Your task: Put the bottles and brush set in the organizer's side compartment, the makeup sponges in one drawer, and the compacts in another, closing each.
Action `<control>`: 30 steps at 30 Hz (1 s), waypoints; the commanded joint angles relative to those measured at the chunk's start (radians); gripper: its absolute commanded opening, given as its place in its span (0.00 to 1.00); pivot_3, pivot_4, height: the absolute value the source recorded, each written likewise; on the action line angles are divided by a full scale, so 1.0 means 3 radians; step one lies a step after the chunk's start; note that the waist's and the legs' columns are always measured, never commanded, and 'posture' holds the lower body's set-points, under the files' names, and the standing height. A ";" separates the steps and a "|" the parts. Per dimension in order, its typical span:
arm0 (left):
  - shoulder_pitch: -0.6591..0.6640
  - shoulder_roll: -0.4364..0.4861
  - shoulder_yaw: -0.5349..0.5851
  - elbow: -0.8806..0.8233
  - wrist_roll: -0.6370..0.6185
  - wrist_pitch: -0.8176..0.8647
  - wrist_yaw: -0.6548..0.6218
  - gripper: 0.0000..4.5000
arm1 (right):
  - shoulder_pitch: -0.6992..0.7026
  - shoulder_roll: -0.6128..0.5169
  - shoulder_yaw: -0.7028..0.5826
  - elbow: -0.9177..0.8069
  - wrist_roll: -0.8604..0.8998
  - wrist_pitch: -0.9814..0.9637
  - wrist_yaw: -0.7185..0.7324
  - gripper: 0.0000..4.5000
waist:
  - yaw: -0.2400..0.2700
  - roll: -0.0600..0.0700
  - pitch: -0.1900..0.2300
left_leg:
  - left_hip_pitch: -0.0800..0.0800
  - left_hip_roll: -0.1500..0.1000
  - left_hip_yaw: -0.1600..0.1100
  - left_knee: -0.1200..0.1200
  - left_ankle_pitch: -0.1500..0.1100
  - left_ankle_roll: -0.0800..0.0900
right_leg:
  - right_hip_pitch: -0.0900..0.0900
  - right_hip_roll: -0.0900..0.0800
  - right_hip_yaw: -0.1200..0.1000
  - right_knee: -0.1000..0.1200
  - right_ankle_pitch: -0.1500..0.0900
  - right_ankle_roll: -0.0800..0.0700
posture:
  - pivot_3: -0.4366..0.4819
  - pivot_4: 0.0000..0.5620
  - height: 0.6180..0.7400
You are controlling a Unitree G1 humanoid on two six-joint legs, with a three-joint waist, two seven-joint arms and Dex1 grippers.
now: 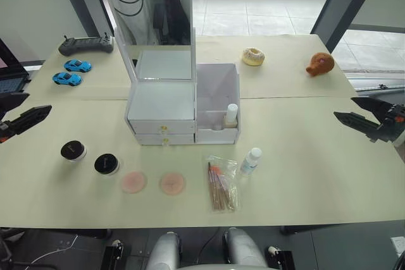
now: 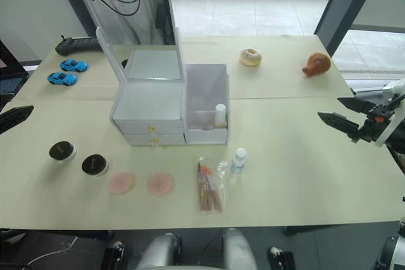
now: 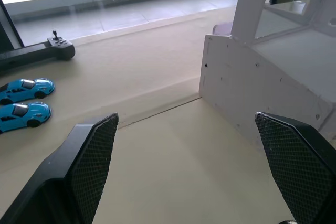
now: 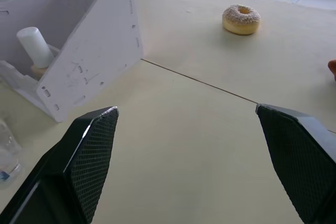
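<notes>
- Hovering at the far left edge of the frame, left gripper (image 1: 25,120) hangs over the table (image 1: 304,156), its two black fingers spread wide, holding nothing.
- Upper left: two blue toy cars (image 1: 71,72) side by side; one dark grey controller (image 1: 85,44) beyond them.
- Lower left: two compacts, black tops, white sides. First compact (image 1: 73,150) sits just left of the second compact (image 1: 107,164); the two are near each other but apart.
- Just right of those, lower centre-left: two makeup sponges, flat pink discs, first sponge (image 1: 133,181) and second sponge (image 1: 172,183), lying apart in a row.
- Centre: one organizer (image 1: 161,109), mirror (image 1: 158,26) upright, both front drawers shut.
- Side compartment (image 1: 217,96) forms the organizer's right side. One bottle, the peach-beige bottle (image 1: 231,116), stands inside it at the front right corner.
- Lower centre, in front of the organizer: one brush set (image 1: 221,184) in its clear pouch, flat on the table.
- Just right of the pouch: one slim clear bottle (image 1: 250,160), white cap, on the table. Bottle count two: one in, one out.
- Upper right: one donut (image 1: 253,56), then one brown toy (image 1: 320,64) further right.
- Far right edge: right gripper (image 1: 359,118), fingers parted wide, empty, well apart from everything else on the table.
</notes>
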 commanded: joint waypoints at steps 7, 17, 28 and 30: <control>-0.0379 0.0093 -0.0584 -0.1148 -0.0359 0.0602 -0.0772 1.00 | -0.0154 -0.0233 0.0317 -0.1252 0.0375 0.0468 0.0061 0.99 | 0.0006 0.0000 0.0000 | -0.0002 0.0001 -0.0001 0.0001 0.0000 0.0000 | 0.0000 0.0002 0.0000 -0.0001 0.0000 0.0001 | 0.48 0.27 1.00; -0.0822 0.0028 -0.1112 -0.1961 -0.0553 0.0974 -0.1080 1.00 | 0.0140 -0.0384 0.0277 -0.2120 0.0864 0.0972 0.0065 0.99 | 0.0020 -0.0005 0.0000 | -0.0004 0.0000 -0.0003 0.0003 0.0000 0.0000 | 0.0001 0.0003 -0.0001 -0.0002 -0.0002 0.0004 | 0.48 0.27 1.00; -0.1134 0.0053 -0.1608 -0.2170 -0.0745 0.1171 -0.1091 1.00 | 0.0706 -0.0180 0.0313 -0.2762 0.0947 0.0940 -0.0358 0.99 | 0.0006 -0.0007 0.0000 | -0.0005 0.0000 -0.0003 0.0006 0.0000 0.0001 | 0.0003 0.0006 0.0001 -0.0002 -0.0015 0.0025 | 0.48 0.27 1.00; -0.1137 0.0041 -0.1653 -0.2148 -0.0747 0.1148 -0.1091 1.00 | 0.0778 -0.0134 0.0427 -0.2808 0.0848 0.0904 -0.0447 0.99 | 0.0011 -0.0007 0.0000 | -0.0004 0.0000 -0.0003 0.0006 0.0000 0.0001 | 0.0004 0.0005 0.0001 -0.0003 -0.0015 0.0026 | 0.48 0.27 1.00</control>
